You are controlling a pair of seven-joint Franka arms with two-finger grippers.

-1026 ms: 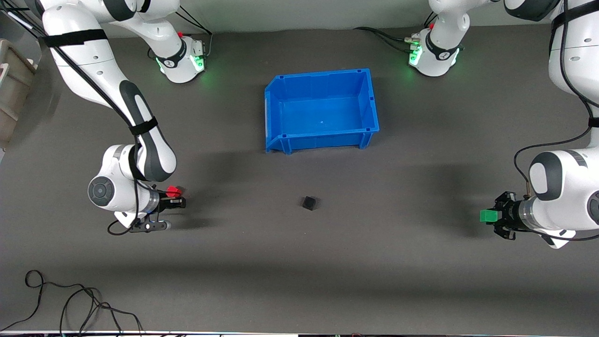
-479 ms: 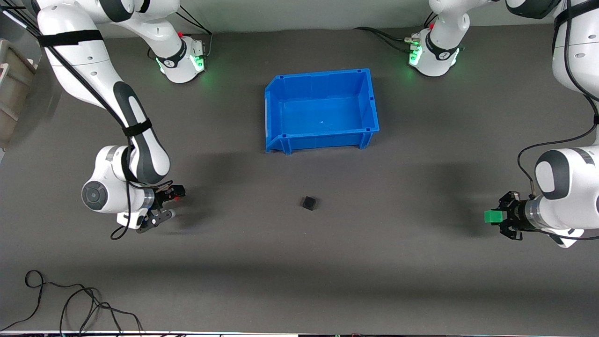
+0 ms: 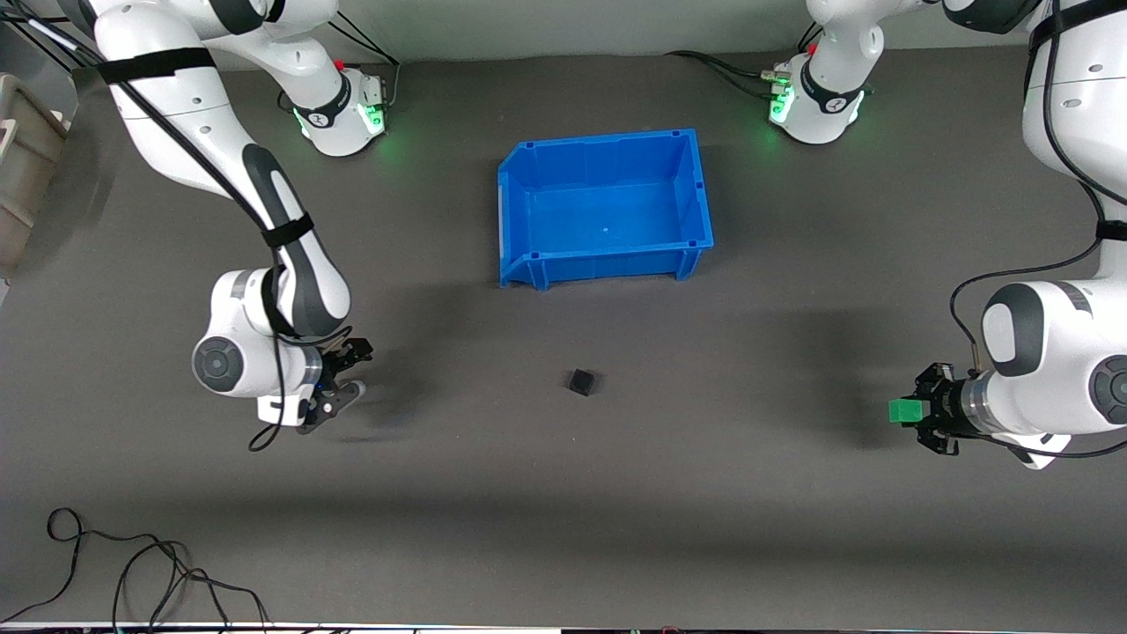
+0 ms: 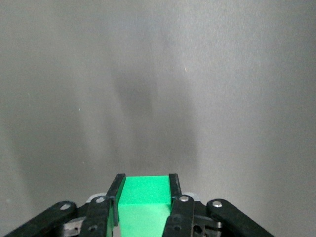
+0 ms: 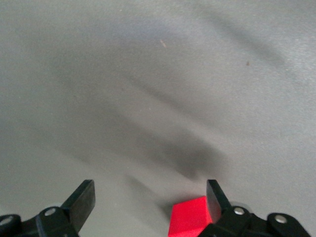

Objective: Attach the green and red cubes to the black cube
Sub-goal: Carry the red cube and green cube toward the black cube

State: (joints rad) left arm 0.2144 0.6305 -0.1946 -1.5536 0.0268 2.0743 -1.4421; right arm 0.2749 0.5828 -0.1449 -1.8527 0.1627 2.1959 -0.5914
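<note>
1. The left claw (image 3: 916, 412) is clamped on the green cube (image 3: 904, 410), held off the table (image 3: 563, 493) toward the left arm's end. In the left wrist view the green cube (image 4: 143, 202) sits squarely between the two fingers (image 4: 116, 190), both pressed against its sides.

2. The right claw (image 3: 352, 365) hangs low over the table toward the right arm's end, its fingers spread wide apart. In the right wrist view the red cube (image 5: 188, 217) lies against the inner face of one finger (image 5: 215, 197), while the other finger (image 5: 81, 200) stands well clear of it; nothing pinches it from both sides. Whether the red cube rests on the table there cannot be told, and in the front view the red cube is hidden by the claw.

3. The black cube (image 3: 580, 381) sits alone on the table between the two claws, well apart from each, closer to the right one.

4. The blue bin (image 3: 515, 207) stands farther from the front camera than the black cube, between the two arm bases.

5. A loose black cable (image 3: 132, 563) lies on the table near its front edge, at the right arm's end.
</note>
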